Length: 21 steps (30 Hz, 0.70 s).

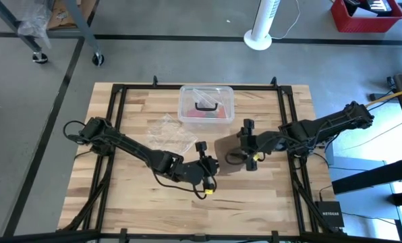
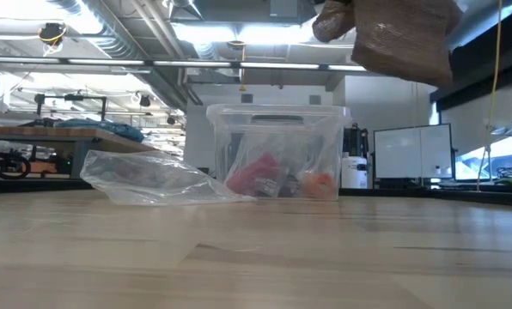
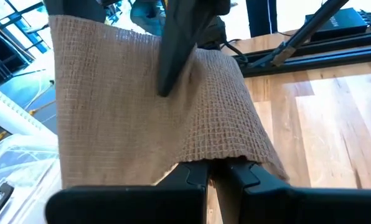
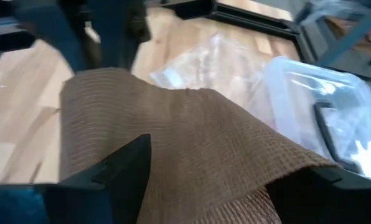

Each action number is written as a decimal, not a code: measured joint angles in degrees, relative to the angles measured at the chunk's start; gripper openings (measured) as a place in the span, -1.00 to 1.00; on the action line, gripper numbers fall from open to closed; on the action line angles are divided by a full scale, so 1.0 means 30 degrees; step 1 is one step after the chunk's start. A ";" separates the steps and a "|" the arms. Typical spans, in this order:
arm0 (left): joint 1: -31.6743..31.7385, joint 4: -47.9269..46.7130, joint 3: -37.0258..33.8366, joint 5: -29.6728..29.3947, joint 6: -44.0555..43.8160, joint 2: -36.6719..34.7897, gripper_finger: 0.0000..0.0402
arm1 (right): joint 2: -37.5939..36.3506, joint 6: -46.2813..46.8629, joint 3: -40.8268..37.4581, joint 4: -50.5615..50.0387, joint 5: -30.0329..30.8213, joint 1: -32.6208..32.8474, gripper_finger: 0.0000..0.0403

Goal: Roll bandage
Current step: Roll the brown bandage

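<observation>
Above mid-table, bandage [image 3: 142, 106] between clenched left fingers [image 3: 192, 177] and spread right fingers [image 4: 126, 168], ends hidden.

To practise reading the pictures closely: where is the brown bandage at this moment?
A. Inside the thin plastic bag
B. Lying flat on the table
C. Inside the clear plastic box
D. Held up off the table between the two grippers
D: the bandage hangs above the table, its edge pinched in the shut left gripper, spread across the open right gripper.
</observation>
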 joint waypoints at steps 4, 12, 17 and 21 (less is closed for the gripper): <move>-0.0054 0.0000 0.0000 0.0000 -0.0168 0.0000 -0.99 | -0.0112 0.0373 0.0742 -0.1104 -0.0136 0.0022 0.40; -0.0136 -0.0051 0.0000 -0.0003 -0.0172 0.0000 -0.99 | -0.0710 0.2043 0.3452 -0.5196 -0.0149 0.0022 0.40; -0.0129 -0.0051 0.0000 -0.0015 -0.0289 -0.0007 -0.99 | -0.1596 0.1846 0.3773 -0.6133 0.0352 0.0015 0.40; -0.0131 -0.0044 0.0000 -0.0022 0.0015 -0.0007 -0.99 | -0.1814 0.1689 0.2621 -0.4053 0.3980 -0.0007 0.40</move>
